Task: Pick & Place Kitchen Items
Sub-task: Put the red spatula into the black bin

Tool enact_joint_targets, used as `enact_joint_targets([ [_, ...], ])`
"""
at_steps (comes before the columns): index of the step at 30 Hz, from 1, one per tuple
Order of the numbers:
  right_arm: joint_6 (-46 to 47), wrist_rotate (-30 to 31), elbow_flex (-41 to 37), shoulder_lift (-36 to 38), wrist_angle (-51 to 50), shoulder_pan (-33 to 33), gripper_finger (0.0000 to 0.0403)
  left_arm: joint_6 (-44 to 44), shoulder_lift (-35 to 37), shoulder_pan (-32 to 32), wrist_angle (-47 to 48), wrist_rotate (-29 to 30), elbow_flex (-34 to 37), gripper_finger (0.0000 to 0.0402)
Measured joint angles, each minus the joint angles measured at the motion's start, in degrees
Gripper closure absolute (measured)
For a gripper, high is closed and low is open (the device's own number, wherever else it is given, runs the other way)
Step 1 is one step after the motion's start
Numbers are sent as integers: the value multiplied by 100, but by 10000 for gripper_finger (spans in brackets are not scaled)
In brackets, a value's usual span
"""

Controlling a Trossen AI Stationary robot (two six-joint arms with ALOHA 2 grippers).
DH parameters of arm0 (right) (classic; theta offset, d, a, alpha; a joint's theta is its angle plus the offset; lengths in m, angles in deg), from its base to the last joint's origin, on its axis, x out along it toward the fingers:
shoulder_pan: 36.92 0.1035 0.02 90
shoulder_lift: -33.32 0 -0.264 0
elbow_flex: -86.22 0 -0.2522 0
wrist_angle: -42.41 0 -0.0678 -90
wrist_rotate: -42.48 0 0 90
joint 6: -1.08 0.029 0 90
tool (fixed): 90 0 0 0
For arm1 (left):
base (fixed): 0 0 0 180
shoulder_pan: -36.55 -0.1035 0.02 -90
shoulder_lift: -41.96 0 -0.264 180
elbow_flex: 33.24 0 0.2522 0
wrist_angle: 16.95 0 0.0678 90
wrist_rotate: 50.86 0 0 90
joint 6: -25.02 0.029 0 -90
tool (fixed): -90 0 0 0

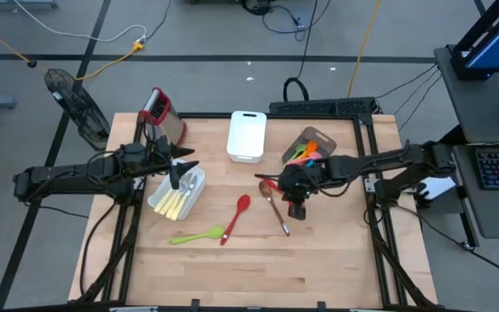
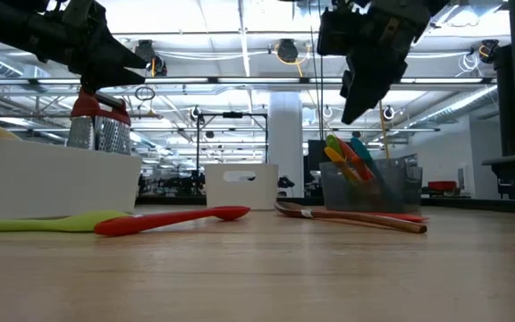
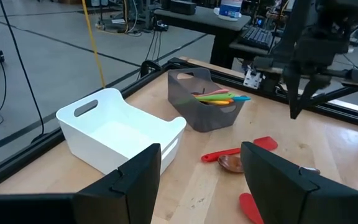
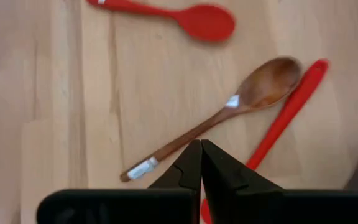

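Hidden: we see the red stick (image 4: 283,118) run under the right hand (image 4: 201,163) | wooden spoon (image 4: 222,112) just beneath, apart | hand pinched closed, empty

Table (image 1: 319,260): pale wood planks in a black frame.
Back edge: steel box grater (image 1: 158,113) with red top; empty white bin (image 1: 247,135); grey bin (image 1: 310,146) holding bright utensils.
Left side: second white bin (image 1: 177,194) of pale-yellow-handled cutlery.
Centre: green spoon (image 1: 197,236) touching the red spoon (image 1: 236,217); wooden spoon (image 1: 274,206) lying beside a slim red utensil (image 4: 288,112).
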Motion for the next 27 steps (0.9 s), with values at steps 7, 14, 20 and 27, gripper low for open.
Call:
enact_joint_targets([
  [7,13,-21,1,-92,231,-1,392,0,0,0,2,1,0,174],
  [14,28,-27,1,-90,235,-39,335,0,2,-2,4,2,0,174],
  [20,8,-28,1,-90,232,-37,263,-2,2,-2,7,2,0,174],
  [27,39,-8,0,-90,233,-37,212,-3,2,-2,7,2,0,174],
])
